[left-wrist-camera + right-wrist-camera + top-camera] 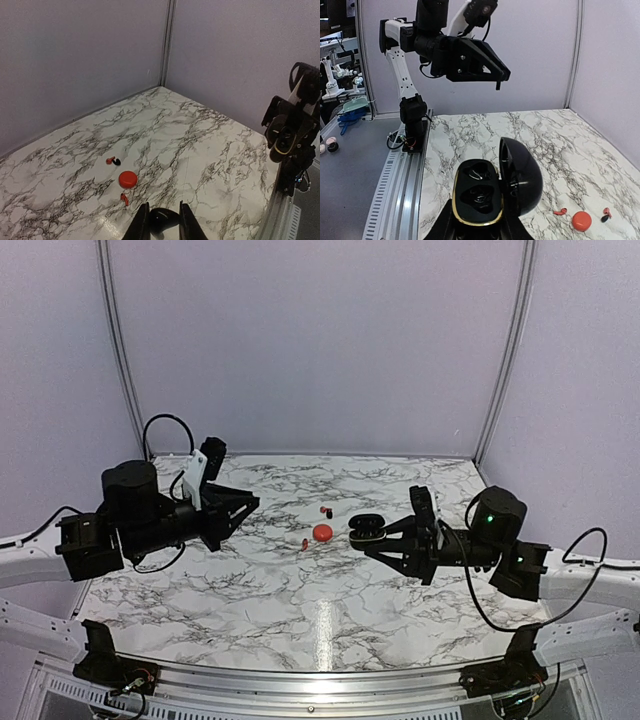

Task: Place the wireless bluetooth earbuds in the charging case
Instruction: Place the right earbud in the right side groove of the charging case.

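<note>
My right claw (479, 227) grips the open black charging case (477, 192), lid tipped up. My left claw (163, 210) pinches a black earbud (161, 221) above the marble table (250, 590), where a red earbud (305, 542) lies beside the round red case (322, 532)

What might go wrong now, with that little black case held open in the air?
The left tool pinches what looks like a tiny black earbud above the table; it could slip. The black case in the right tool has small sockets, so a misaimed bud may bounce off.
</note>
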Available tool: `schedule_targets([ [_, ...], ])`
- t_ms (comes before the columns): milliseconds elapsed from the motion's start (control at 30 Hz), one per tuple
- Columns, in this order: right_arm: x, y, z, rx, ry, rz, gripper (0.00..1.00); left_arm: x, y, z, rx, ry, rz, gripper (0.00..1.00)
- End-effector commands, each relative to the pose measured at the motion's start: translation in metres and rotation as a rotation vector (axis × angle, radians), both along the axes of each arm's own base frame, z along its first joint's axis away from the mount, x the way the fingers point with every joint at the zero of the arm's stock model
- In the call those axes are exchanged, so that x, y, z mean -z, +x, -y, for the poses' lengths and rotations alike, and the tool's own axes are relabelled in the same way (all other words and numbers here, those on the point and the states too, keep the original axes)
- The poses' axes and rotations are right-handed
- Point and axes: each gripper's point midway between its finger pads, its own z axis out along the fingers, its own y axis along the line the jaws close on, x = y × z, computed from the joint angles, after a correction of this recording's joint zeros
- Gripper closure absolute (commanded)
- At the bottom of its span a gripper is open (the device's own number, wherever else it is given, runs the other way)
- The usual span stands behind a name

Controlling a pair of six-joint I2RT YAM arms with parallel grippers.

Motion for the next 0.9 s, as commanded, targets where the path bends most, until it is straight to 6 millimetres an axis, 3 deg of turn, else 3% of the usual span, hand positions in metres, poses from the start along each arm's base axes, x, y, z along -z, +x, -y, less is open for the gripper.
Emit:
schedule_targets([
  [0, -0.047, -0.001, -0.013, -0.028, 0.119, 0.144, 1.00, -0.063, -0.025, 0.003, 0.088, -0.190, 0.186, 0.90],
  [167, -0.050, -0.011, -0.031, -0.071, 0.129, 0.236, 1.00, -0.085, -0.050, 0.015, 0.194, -0.230, 0.257, 0.90],
  [400, -0.057, -0.017, -0.041, -0.065, 0.147, 0.318, 1.00, -0.091, -0.078, 0.041, 0.309, -0.224, 0.321, 0.91],
  [867, -0.054, -0.009, -0.044, 0.038, 0.152, 0.364, 1.00, -0.098, -0.100, 0.081, 0.444, -0.253, 0.362, 0.91],
])
